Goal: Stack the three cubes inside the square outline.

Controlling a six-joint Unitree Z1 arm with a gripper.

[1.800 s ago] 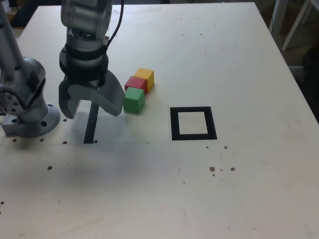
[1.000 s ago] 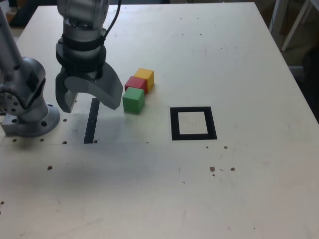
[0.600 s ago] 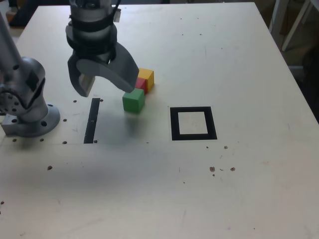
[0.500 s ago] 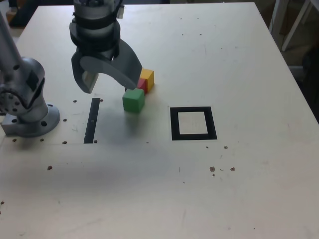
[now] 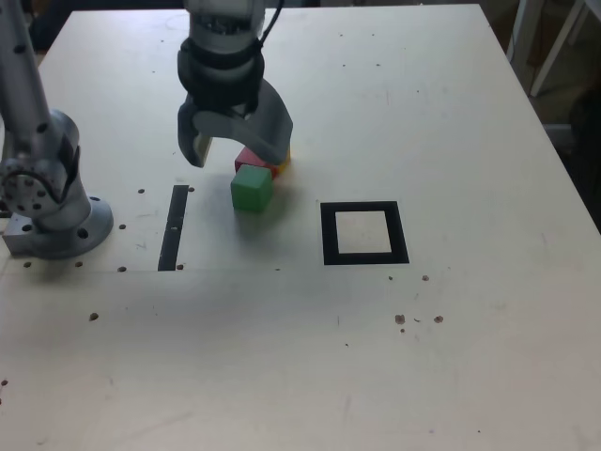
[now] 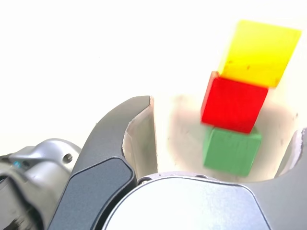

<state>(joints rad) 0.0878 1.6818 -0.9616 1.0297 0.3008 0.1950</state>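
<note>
- Approach is the step you are in: in the exterior view the hand (image 5: 233, 150) hangs with its jaws spread wide and empty, above the cube cluster.
- Same view: the green cube (image 5: 252, 188) sits clear on the surface (image 5: 451, 113), the red cube (image 5: 250, 158) and yellow cube (image 5: 281, 160) half hidden behind a jaw. The square outline (image 5: 364, 232) lies empty, well apart to the exterior view's right.
- Wrist view: green cube (image 6: 231, 150), red cube (image 6: 234, 103) and yellow cube (image 6: 260, 51) form a touching row, solid-coloured, equal in size.
- Next, I judge, you must straddle one cube alone; tight neighbours leave little jaw room.
</note>
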